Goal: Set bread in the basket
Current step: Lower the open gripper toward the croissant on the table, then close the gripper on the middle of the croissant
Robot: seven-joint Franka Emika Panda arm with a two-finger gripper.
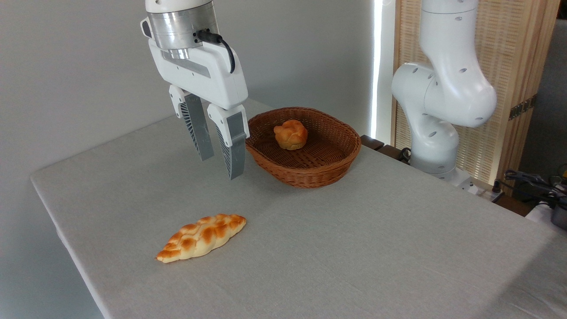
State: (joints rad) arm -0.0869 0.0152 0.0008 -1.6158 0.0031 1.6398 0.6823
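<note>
The braided loaf (201, 237) lies flat on the grey tablecloth (354, 248) near the front left edge, its long axis running from lower left to upper right, well apart from the wicker basket (305, 177) that sits further back toward the middle of the table. A small round bun (290, 134) already rests inside the basket, toward its far side, leaving bare weave in front of it. The gripper (221, 166) hangs in the air above the table, between loaf and basket and just beside the basket's left rim, its two ribbed fingers parted as wide as they go and holding nothing. The step in hand appears to be the reach for the loaf. To do it well, the arm should come down over the loaf's thick middle rather than a tapered end, with the fingers turned so they close across the short width, not along the length. The present opening looks about enough for that width, though it is hard to judge. A soft, gentle close should avoid squashing it, and the lift must clear the braided rim before carrying across.
</note>
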